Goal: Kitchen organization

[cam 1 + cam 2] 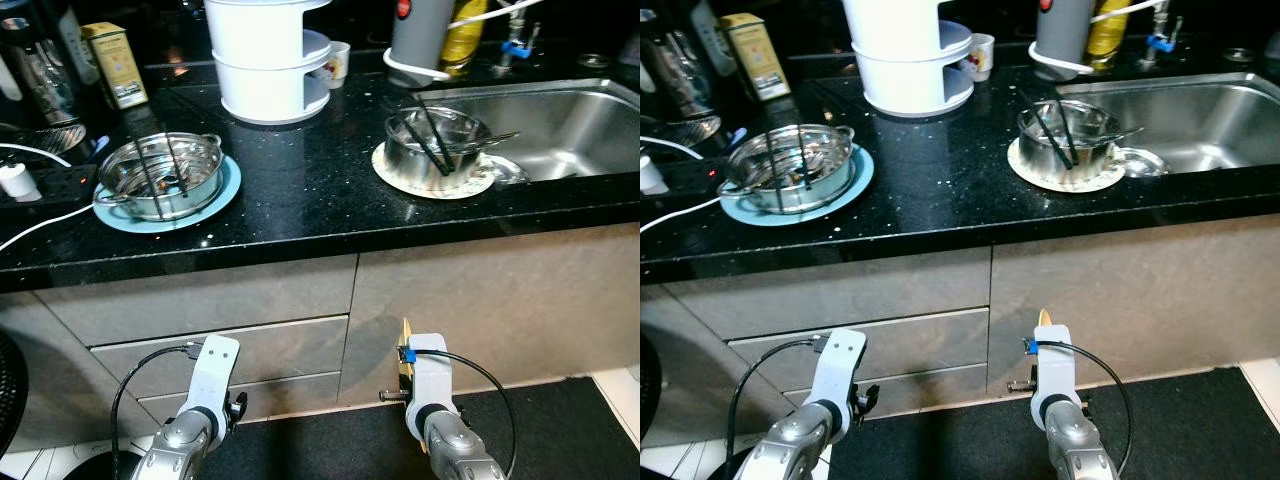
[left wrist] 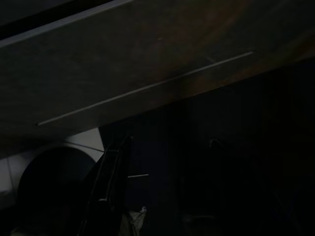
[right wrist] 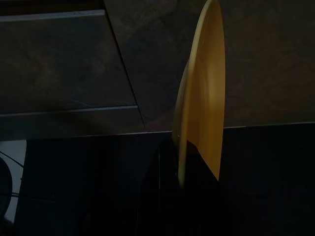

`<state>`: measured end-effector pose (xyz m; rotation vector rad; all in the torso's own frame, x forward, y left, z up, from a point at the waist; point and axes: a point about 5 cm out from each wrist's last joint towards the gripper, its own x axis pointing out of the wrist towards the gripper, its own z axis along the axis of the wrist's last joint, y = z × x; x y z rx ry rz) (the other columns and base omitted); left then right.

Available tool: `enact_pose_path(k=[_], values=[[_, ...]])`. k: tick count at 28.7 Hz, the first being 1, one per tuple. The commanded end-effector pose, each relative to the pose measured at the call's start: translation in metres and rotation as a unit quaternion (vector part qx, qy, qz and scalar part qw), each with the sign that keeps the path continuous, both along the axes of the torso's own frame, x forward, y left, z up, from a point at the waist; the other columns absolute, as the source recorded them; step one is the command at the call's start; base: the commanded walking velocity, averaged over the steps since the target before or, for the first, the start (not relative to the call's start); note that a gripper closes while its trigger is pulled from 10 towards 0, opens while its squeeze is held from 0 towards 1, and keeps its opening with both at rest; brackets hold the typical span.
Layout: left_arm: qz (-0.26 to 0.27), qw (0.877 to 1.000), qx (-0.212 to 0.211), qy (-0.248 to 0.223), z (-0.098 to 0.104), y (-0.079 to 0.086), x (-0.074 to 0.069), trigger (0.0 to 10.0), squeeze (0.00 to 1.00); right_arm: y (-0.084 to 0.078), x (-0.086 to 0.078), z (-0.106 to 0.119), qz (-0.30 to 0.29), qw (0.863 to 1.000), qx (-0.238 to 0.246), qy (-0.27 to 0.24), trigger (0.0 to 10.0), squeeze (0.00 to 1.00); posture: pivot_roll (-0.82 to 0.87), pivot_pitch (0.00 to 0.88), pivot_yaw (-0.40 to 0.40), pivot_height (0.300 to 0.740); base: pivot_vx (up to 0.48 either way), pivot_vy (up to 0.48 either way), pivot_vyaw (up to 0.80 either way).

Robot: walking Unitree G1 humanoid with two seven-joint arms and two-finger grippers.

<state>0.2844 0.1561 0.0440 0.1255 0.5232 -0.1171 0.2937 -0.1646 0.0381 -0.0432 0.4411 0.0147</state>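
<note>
I have both arms low in front of the cabinet fronts, below the counter (image 1: pixel 300 215) edge. My right gripper (image 3: pixel 184 162) is clamped on a yellow plate (image 3: pixel 204 93), gripped at its lower rim and held on edge, so it stands upright out of the fingers with its face side-on to the wrist camera; in the head view only a thin yellow sliver (image 1: pixel 405 345) shows above the right wrist. Behind the plate are the grey cabinet panels and a drawer (image 1: pixel 230 345) seam. My left gripper (image 2: pixel 106 196) hangs beside the drawers over the dark floor; the wrist picture is very dark, one black finger (image 2: pixel 110 167) is just made out, and I cannot tell whether the fingers are apart or closed, nor whether they hold anything. Up and ahead of the left gripper, on the counter, a steel pot (image 1: pixel 160 175) sits on a blue plate (image 1: pixel 225 195), with dark utensils lying in it. Up and ahead of the right gripper, a steel bowl (image 1: pixel 437 140) with black chopsticks (image 1: pixel 430 140) rests on a pale plate (image 1: pixel 400 170), touching the sink (image 1: pixel 570 125) edge. Farther back stand a white tiered rack (image 1: pixel 270 60), a yellow box (image 1: pixel 115 65), and a grey canister (image 1: pixel 420 30).
</note>
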Motion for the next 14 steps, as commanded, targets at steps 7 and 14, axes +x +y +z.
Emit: enact_pose_path(k=[7, 14], values=[[0.002, 1.0, 0.01, 0.022, -0.0077, 0.0034, -0.0047, 10.0, 0.0, -0.0007, -0.0014, -0.0036, 0.0, 1.0, 0.0, 0.003, 10.0, 0.0, -0.1, 0.208, 0.006, 0.74, 0.0, 0.0, 0.8], [-0.003, 1.0, 0.004, 0.021, -0.0052, 0.0025, -0.0031, 10.0, 0.0, -0.002, -0.0013, -0.0038, -0.001, 1.0, -0.002, 0.005, 10.0, 0.0, -0.1, 0.213, 0.008, 0.74, 0.0, 0.0, 0.8]])
